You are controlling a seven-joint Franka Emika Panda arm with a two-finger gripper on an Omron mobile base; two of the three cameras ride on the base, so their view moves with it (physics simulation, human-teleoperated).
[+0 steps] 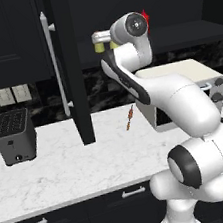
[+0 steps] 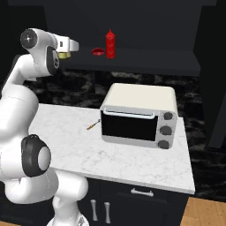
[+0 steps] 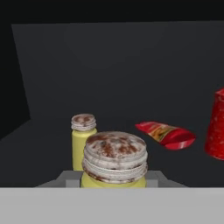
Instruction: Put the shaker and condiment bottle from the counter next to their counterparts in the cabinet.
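Black cabinet [image 2: 132,62] shelf carries the condiment bottle [image 2: 110,44] beside a flat red packet [image 3: 165,134]. Jaws [image 3: 114,183] grip the shaker [image 3: 114,159] by its body just before its twin [image 3: 83,140]; it looks light, rigid, smooth, likely slippery

A dark marbled backsplash [image 1: 105,86] runs behind the white veined worktop [image 1: 66,166], with pale wall switches [image 1: 12,95] above a black toaster [image 1: 15,136]. A cream toaster oven [image 2: 139,115] sits to the right. Wooden floor [image 2: 207,214] shows past the black drawers [image 2: 141,198].
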